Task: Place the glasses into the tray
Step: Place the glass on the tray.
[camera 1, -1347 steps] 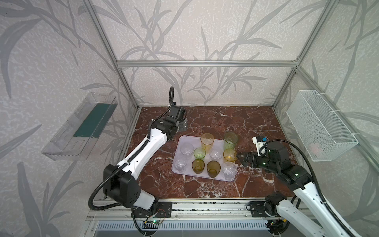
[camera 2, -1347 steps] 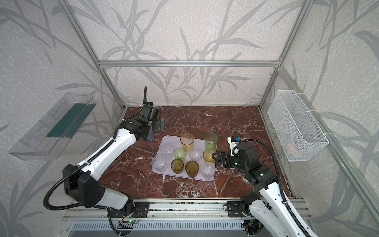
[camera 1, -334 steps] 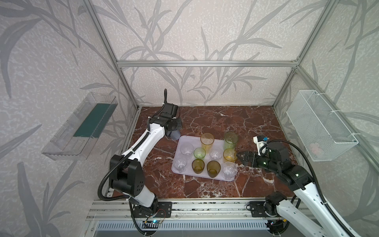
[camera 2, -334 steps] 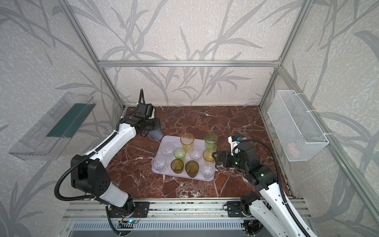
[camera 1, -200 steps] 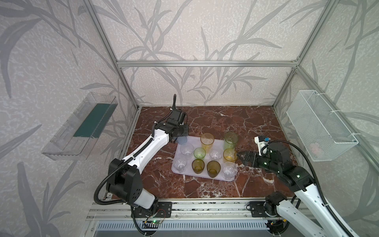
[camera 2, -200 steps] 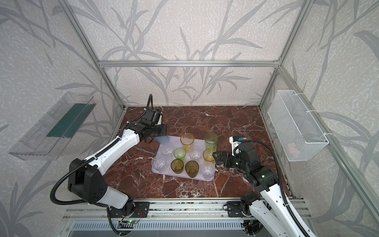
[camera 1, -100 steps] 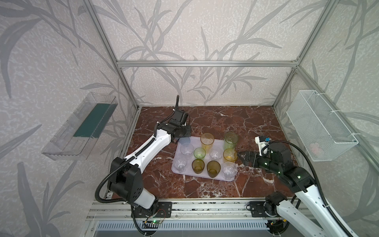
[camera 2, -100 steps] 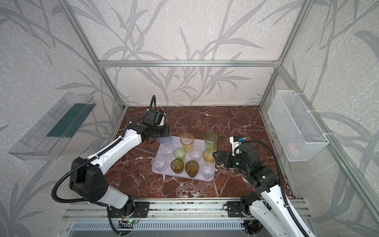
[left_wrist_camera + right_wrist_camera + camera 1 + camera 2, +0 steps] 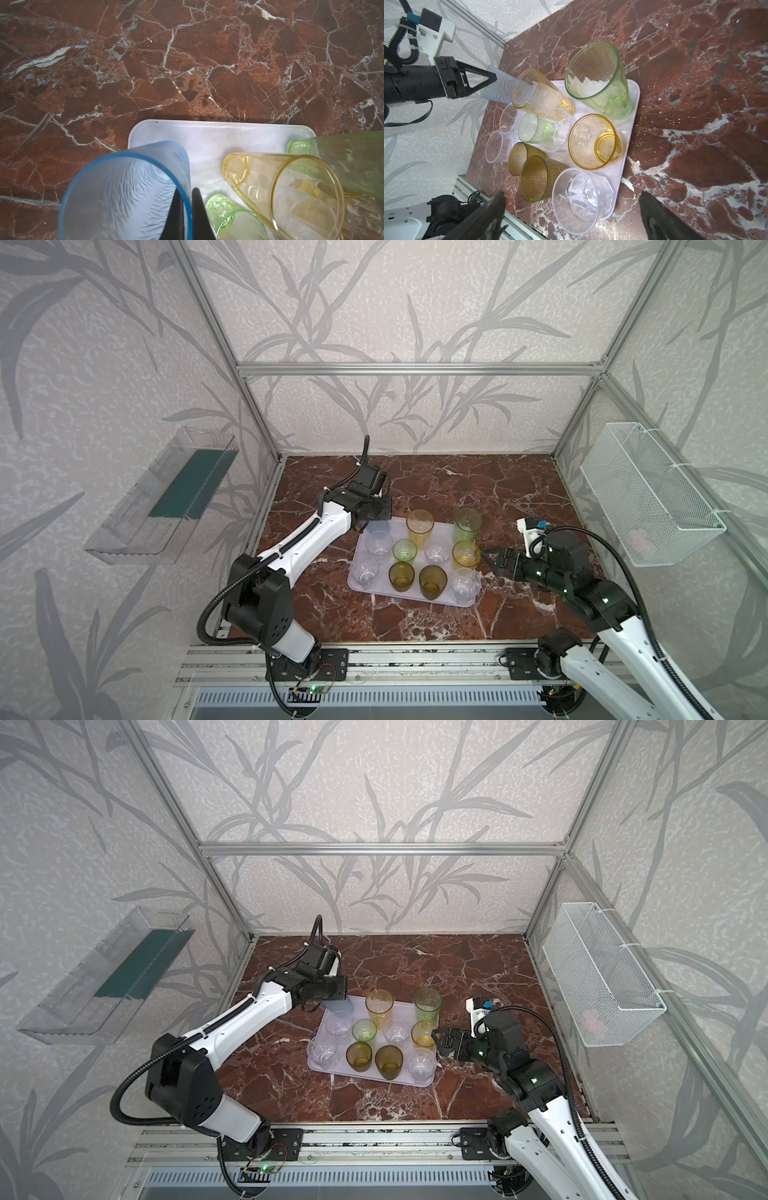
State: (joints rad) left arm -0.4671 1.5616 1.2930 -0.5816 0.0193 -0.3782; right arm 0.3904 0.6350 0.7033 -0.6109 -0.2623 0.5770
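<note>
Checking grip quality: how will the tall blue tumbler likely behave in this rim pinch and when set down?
The blue tumbler looks thin-walled and empty, so probably light and stiff. The left gripper pinches just one side of its rim, so it may pivot. Tall and narrow-based, it could tip on the tray.

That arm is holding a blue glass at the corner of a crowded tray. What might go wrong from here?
1. The left gripper pinches only the rim of the blue glass, which hangs tilted; it may slip, or topple on release.
2. The free corner of the tray is tight: the blue glass may knock the tall yellow glass or the clear glass beside that spot.
</note>
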